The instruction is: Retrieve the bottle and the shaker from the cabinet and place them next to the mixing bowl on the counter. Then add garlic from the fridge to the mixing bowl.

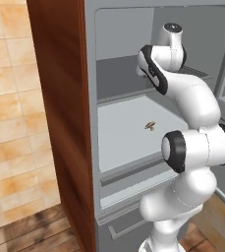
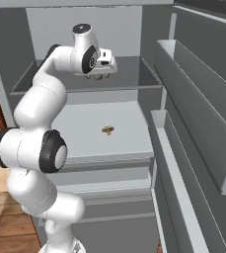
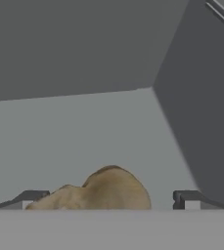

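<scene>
Inside the open fridge, a tan, lumpy garlic [image 3: 108, 189] lies on the grey upper shelf [image 2: 129, 74]. My gripper [image 3: 111, 200] is open and hangs just over it. In the hand view the garlic sits between the two dark fingertips [image 3: 186, 199], with a gap only on the right side. From the right base view the gripper [image 2: 98, 73] points down at the upper shelf, at the end of the raised white arm. The bottle, the shaker and the mixing bowl are out of view.
A small tan-brown item [image 2: 108, 130] lies alone on the pale lower shelf [image 1: 124, 138]. The open fridge door with its grey bins [image 2: 193, 99] stands to the right. A wooden cabinet side [image 1: 55, 98] borders the fridge on the left.
</scene>
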Motion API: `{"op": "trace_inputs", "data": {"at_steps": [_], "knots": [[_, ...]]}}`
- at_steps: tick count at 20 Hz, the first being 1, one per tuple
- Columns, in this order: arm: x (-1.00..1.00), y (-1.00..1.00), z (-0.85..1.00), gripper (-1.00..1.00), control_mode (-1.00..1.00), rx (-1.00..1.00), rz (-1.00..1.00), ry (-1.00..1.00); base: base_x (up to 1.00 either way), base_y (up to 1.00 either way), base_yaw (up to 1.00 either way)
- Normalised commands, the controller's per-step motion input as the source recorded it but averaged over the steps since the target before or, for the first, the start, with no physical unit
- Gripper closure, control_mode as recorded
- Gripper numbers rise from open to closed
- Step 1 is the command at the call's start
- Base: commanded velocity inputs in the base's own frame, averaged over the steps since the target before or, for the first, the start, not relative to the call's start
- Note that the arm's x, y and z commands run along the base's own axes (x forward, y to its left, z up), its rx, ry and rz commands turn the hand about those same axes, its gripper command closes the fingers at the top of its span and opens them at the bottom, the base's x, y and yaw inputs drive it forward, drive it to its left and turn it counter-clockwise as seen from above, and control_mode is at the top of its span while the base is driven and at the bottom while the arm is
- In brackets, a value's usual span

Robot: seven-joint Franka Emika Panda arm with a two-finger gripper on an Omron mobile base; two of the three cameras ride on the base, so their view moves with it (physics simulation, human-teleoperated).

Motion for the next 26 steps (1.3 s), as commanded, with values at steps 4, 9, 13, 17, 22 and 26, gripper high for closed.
{"op": "trace_inputs", "data": {"at_steps": [4, 9, 13, 17, 22, 26], "knots": [[0.0, 0.0, 0.0, 1.0, -1.0, 0.0, 0.0, 0.0, 0.0, 0.0, 0.0], [0.0, 0.0, 0.0, 1.0, -1.0, 0.0, 0.0, 0.0, 0.0, 0.0, 0.0], [-0.04, 0.0, 0.0, 1.0, -1.0, 0.0, 0.0, 0.0, 0.0, 0.0, 0.0], [-0.83, 0.0, 0.0, 1.0, -1.0, 0.0, 0.0, -0.07, 0.0, 0.0, 0.0], [-1.0, 0.0, 0.2, 1.0, -1.0, 0.0, 0.0, -0.19, 0.0, 0.0, 0.0], [-1.0, 0.0, 0.45, 1.0, -1.0, 0.0, 0.0, -0.19, 0.0, 0.0, 0.0]]}}
